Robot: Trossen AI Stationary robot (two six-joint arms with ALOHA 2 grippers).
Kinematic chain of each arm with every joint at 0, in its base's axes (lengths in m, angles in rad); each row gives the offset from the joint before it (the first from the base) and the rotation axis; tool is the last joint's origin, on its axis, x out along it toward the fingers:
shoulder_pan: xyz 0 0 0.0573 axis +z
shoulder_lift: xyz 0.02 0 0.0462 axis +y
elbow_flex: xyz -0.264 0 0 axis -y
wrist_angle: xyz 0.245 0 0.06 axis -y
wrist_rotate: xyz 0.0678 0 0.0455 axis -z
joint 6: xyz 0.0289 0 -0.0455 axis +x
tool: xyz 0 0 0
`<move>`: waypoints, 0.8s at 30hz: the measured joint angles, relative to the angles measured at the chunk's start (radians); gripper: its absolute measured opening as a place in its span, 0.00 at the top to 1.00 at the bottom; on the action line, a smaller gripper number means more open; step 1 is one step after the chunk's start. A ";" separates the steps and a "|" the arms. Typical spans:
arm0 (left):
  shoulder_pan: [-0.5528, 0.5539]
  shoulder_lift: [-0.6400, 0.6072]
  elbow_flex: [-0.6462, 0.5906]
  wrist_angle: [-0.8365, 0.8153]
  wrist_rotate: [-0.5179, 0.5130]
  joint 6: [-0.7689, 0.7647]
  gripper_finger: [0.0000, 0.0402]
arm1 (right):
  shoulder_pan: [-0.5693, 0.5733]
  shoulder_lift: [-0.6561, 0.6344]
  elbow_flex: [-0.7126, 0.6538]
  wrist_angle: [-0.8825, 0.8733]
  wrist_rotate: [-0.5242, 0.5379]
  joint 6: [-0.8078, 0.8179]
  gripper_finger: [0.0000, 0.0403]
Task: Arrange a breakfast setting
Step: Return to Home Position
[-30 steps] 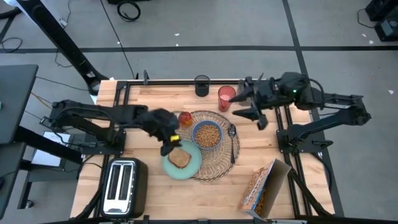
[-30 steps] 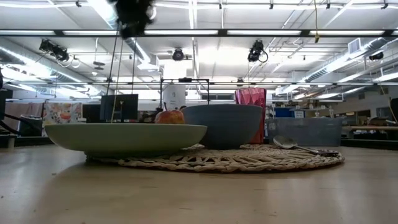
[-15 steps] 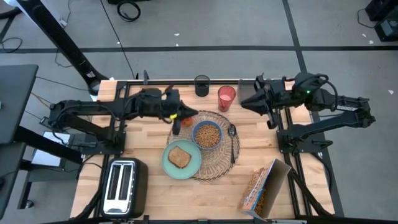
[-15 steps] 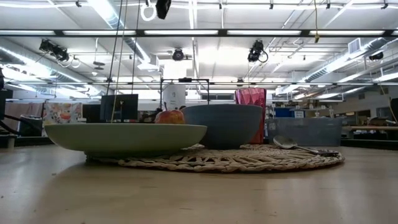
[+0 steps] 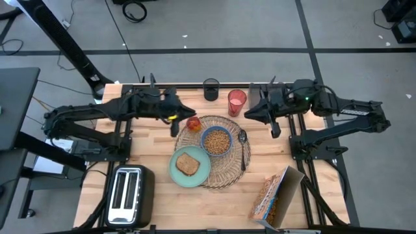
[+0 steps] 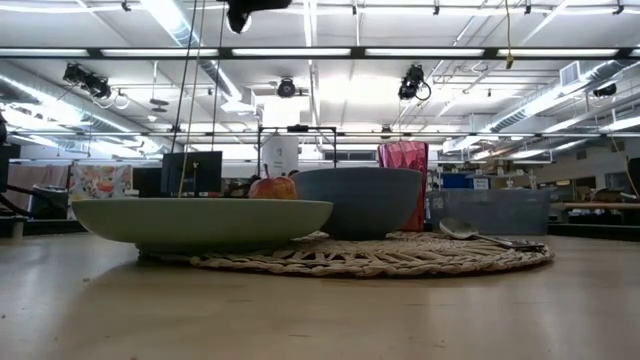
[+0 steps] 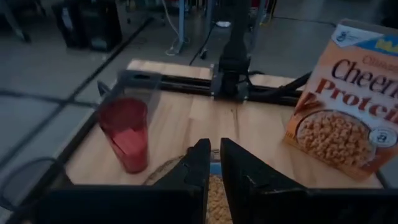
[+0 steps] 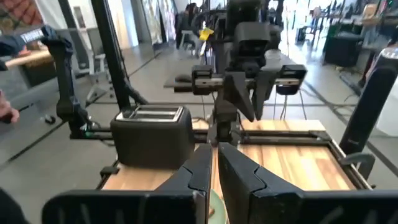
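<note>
Wicker placemat [image 5: 229,170] mid-worktop [image 5: 155,151] carries plate [image 5: 176,174] and bowl [image 5: 203,136]; only the overhead view shows toast [image 5: 188,165], hidden behind the plate's rim from low. Left pincer [image 7: 212,144] and right pincer [image 8: 213,149] hover either side, the left slightly open, the right shut

My desk [image 5: 153,146] is pale planked wood with a matt finish, and the placemat [image 6: 400,258] on it is rough woven wicker. The plate [image 6: 200,222] and bowl [image 6: 365,200] look smooth and dull-glazed, the cup [image 7: 126,132] is translucent red plastic, the cereal box [image 7: 348,99] printed card, the toaster [image 5: 129,195] matt black with silver trim around the slots. My left tool [image 7: 215,144] and right tool [image 8: 215,150] have matt black fingers
</note>
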 joint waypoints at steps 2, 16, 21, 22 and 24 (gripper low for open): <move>0.000 -0.043 -0.041 0.028 0.000 0.036 0.89 | 0.000 -0.013 -0.020 0.016 0.013 0.012 0.91; 0.075 -0.461 -0.441 0.122 -0.004 0.122 0.89 | 0.000 -0.393 -0.474 0.226 0.148 0.082 0.90; 0.076 -0.537 -0.537 0.194 -0.004 0.168 0.89 | 0.000 -0.555 -0.625 0.289 0.206 0.118 0.90; 0.076 -0.547 -0.558 0.225 -0.002 0.175 0.89 | 0.000 -0.578 -0.657 0.299 0.237 0.149 0.90; 0.076 -0.566 -0.610 0.289 -0.003 0.189 0.89 | 0.000 -0.615 -0.721 0.311 0.286 0.199 0.90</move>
